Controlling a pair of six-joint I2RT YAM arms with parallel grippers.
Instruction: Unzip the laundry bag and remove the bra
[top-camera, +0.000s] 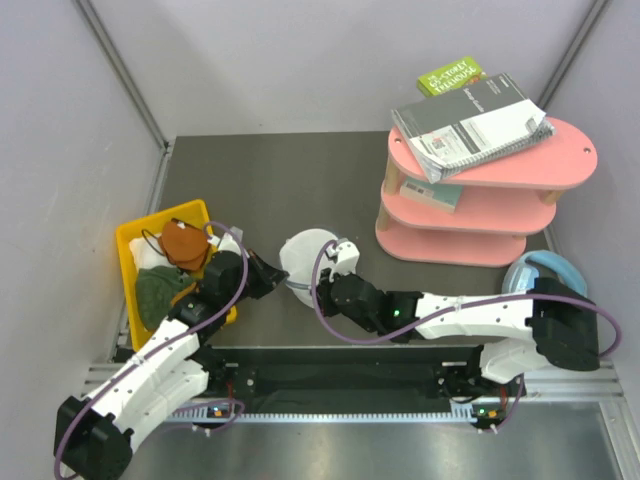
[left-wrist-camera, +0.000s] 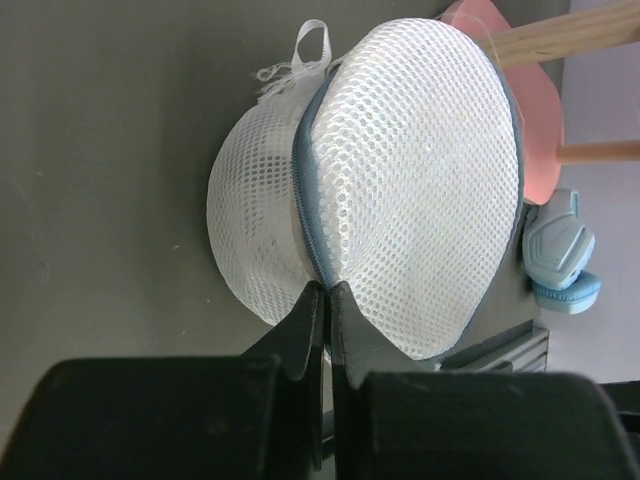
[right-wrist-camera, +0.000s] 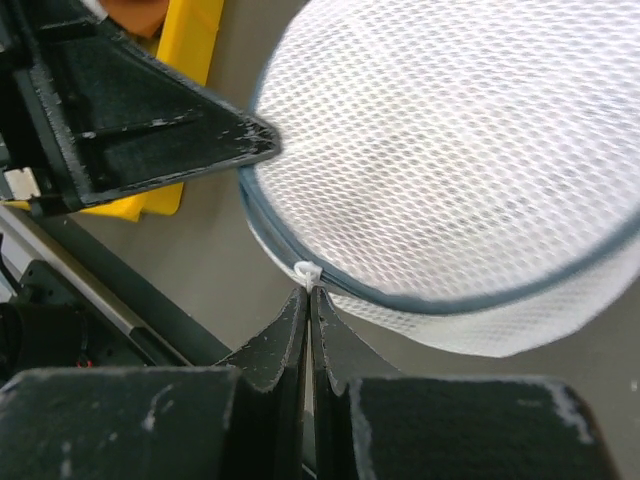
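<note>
The laundry bag (top-camera: 306, 255) sits in the middle of the bench (top-camera: 280, 180), domed and zipped, between the two arms. The left pincer (left-wrist-camera: 325, 292) is pressed together on the bag's near rim, nipping the grey-blue zipper line (left-wrist-camera: 306, 190). The right pincer (right-wrist-camera: 308, 297), at the opposite side, is also pressed together, pinching the small white pull tab (right-wrist-camera: 308, 272) on that rim. The bag's contents cannot be made out.

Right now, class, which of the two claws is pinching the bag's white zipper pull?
The right claw: its shut tips meet on the white pull of the laundry bag. The left claw nips the zipper seam.
</note>
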